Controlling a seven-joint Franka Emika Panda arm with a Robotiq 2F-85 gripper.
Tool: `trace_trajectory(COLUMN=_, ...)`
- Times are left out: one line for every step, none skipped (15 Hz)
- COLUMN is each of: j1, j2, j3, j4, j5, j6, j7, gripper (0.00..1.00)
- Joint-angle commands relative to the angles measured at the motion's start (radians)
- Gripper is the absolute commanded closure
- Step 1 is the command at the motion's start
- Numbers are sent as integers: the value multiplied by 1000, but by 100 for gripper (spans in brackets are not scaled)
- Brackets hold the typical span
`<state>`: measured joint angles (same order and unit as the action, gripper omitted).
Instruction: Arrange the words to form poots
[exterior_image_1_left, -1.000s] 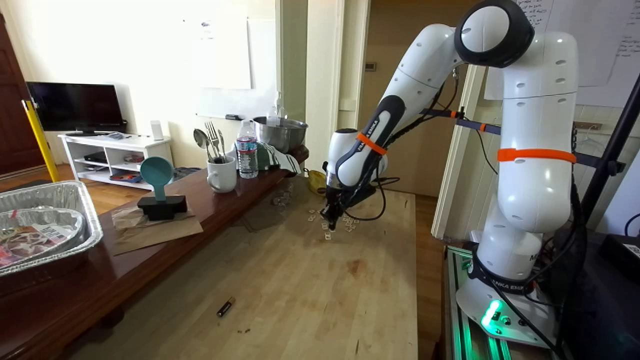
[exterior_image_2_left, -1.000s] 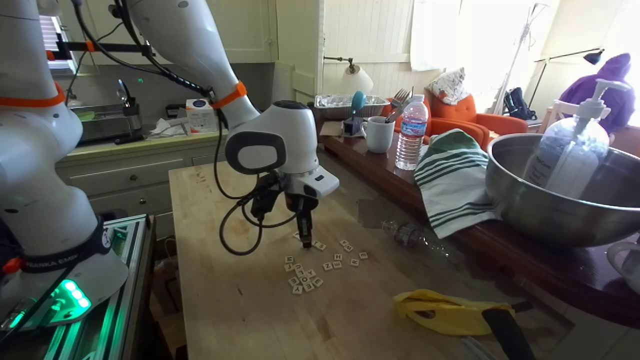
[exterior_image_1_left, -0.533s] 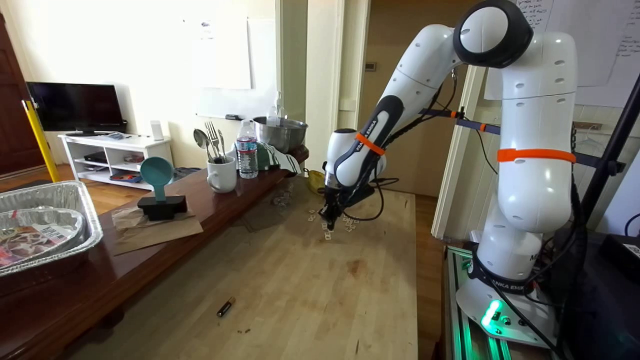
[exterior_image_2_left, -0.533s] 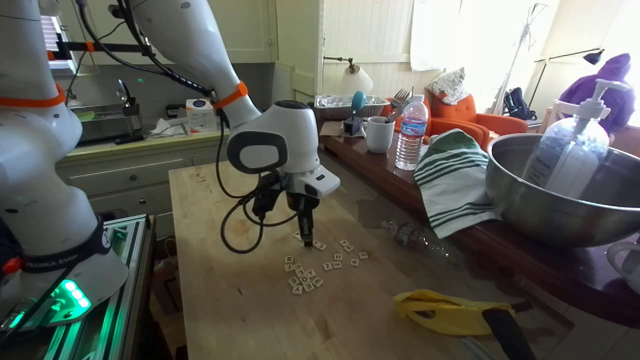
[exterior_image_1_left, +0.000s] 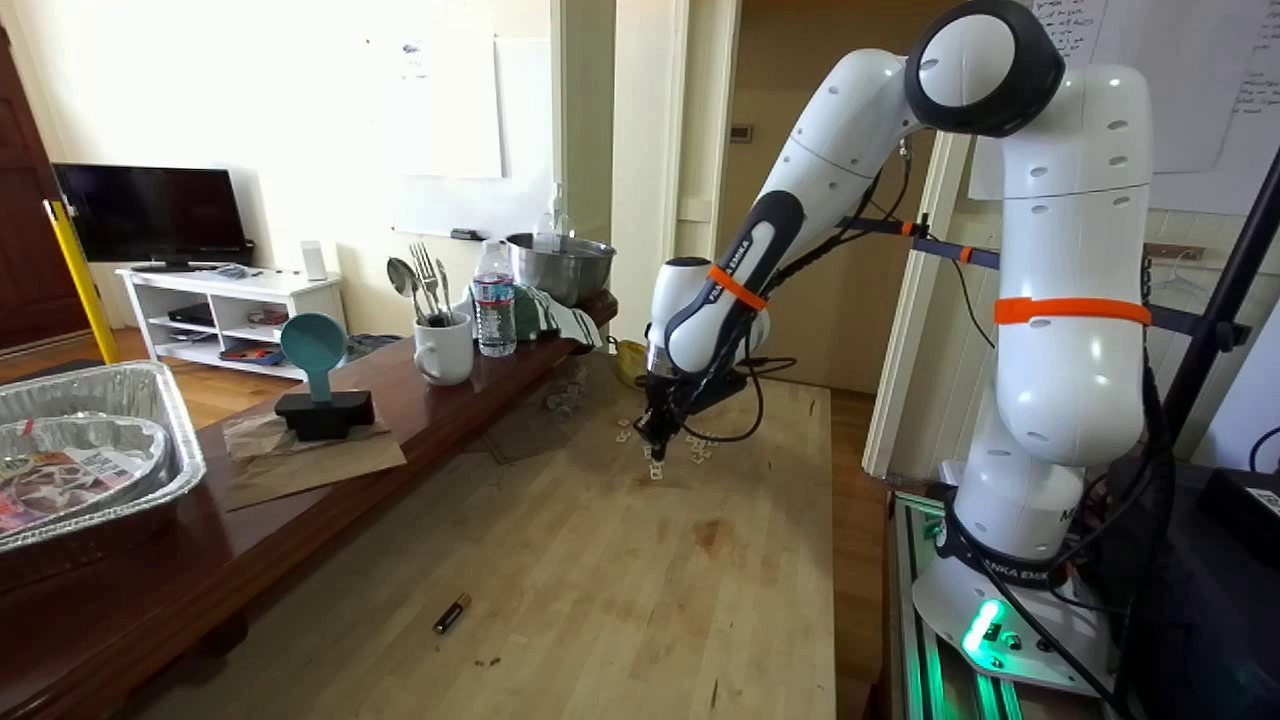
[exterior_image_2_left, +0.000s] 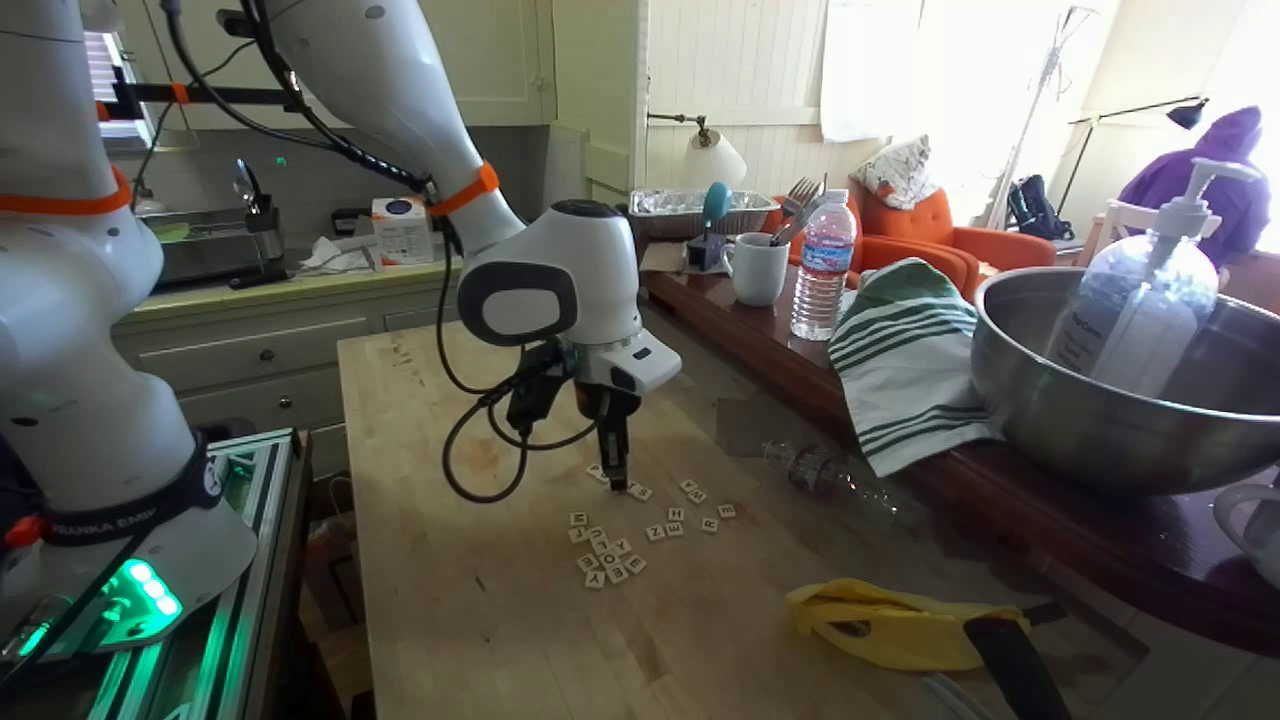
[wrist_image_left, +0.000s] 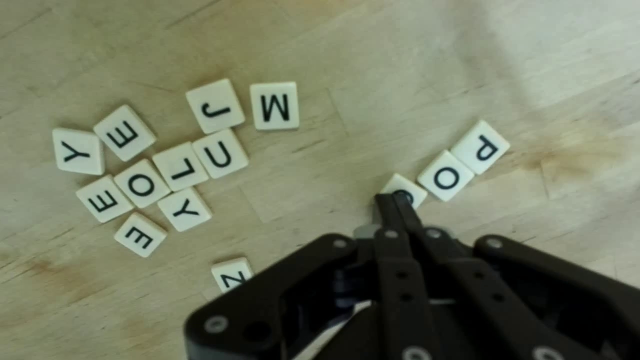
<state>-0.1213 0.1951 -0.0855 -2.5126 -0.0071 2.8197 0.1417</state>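
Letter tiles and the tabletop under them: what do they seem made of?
Letter tiles: likely plastic, smooth and cream, with clean edges and crisp black letters; painted wood is possible.
Tabletop: apparently wood, grain lines and stains showing, with a low-sheen finish.

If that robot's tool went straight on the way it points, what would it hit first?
Most likely the letter tile that the tool partly hides in the wrist view, or the wooden tabletop right beside it; depth there is unclear.
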Motion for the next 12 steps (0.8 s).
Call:
trace_trajectory(j1=21, j2=27, j3=-9, j4=11, j5=30, j6=9, j7=22, gripper=100)
trace_trajectory(j1=21, j2=27, j3=-8, j4=12, j5=34, j6=9, j7=24, gripper=100)
trace_trajectory(j1=21, j2=28, j3=-8, j4=12, j5=38, j6=7, j7=26, gripper=100)
trace_trajectory(j1=21, j2=28, j3=-7, j4=13, j5=42, j6=7, j7=29, gripper=100)
trace_trajectory(j1=21, j2=28, j3=-6, j4=14, j5=48, j6=6, j7=30, gripper=100)
trace_trajectory(j1=20, j2=30, j3=-4, j4=14, j5=58, j6=6, j7=31, gripper=100)
trace_trajectory(j1=19, j2=30, j3=-1, j4=15, j5=68, j6=2, j7=31, gripper=100)
trace_trajectory(j1=20, j2=32, j3=-2, j4=15, j5=74, j6=4, j7=34, gripper=100)
trace_trajectory(j1=19, j2=32, j3=-1, j4=16, j5=81, j6=3, j7=34, gripper=100)
trace_trajectory(j1=21, j2=33, j3=-3, j4=16, j5=83, j6=3, j7=38, gripper=100)
trace_trajectory(j1=21, j2=33, j3=-3, j4=17, j5=87, j6=4, j7=40, gripper=100)
trace_trajectory(j1=21, j2=33, j3=-3, j4=17, j5=91, j6=3, j7=41, gripper=100)
